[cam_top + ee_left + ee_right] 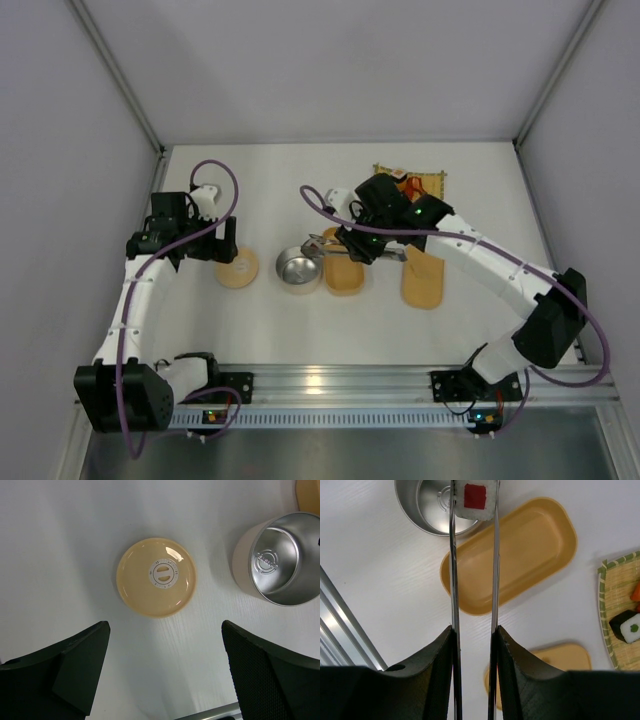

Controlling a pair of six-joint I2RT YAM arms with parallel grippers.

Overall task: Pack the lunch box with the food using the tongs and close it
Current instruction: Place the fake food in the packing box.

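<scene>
Grey metal tongs [452, 580], clamped in the right end effector [474, 630], pinch a sushi roll [475, 497] ahead of it, beyond the lunch box [520, 560], over a steel cup [427, 510]; any slackening could drop it there. Left end effector [162, 630] stands open, empty.

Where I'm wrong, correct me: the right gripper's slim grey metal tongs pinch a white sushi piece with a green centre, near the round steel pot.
Only the colour is wrong: the white sushi piece in the slim grey metal tongs has a red centre, not green, as the right wrist view shows.
</scene>
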